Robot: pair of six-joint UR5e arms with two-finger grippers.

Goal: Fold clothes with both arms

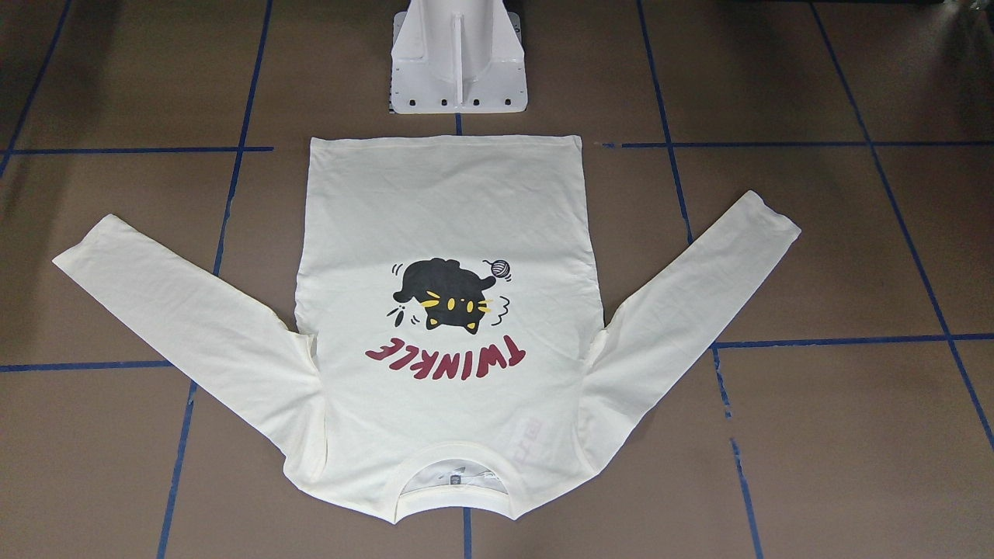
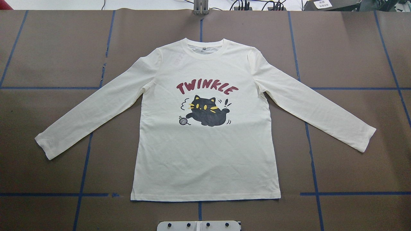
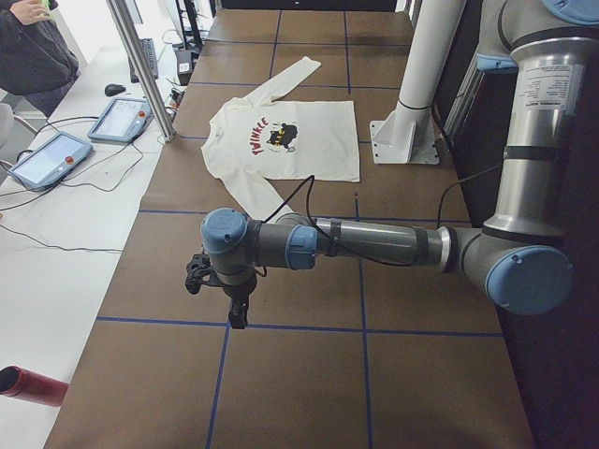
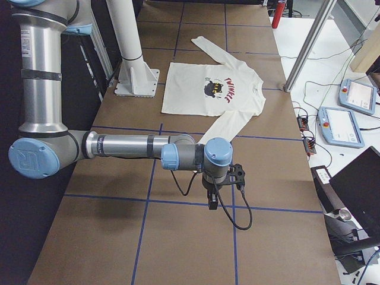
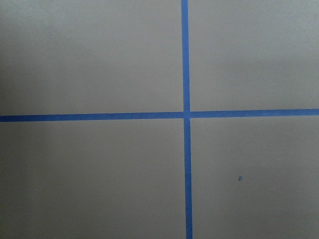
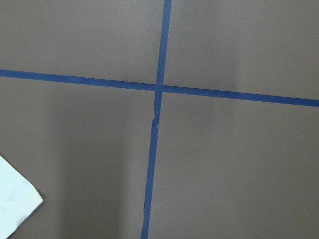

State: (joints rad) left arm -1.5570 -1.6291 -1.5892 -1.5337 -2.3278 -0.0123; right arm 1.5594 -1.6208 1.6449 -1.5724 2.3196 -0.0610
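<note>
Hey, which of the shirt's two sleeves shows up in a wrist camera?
The sleeve on the robot's right: its cuff corner peeks into the right wrist view; the left wrist view shows only taped table.

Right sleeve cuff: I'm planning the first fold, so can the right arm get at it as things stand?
Probably yes. The right gripper hangs over the table close to the cuff, and nothing lies between them; the shirt is spread flat.
</note>
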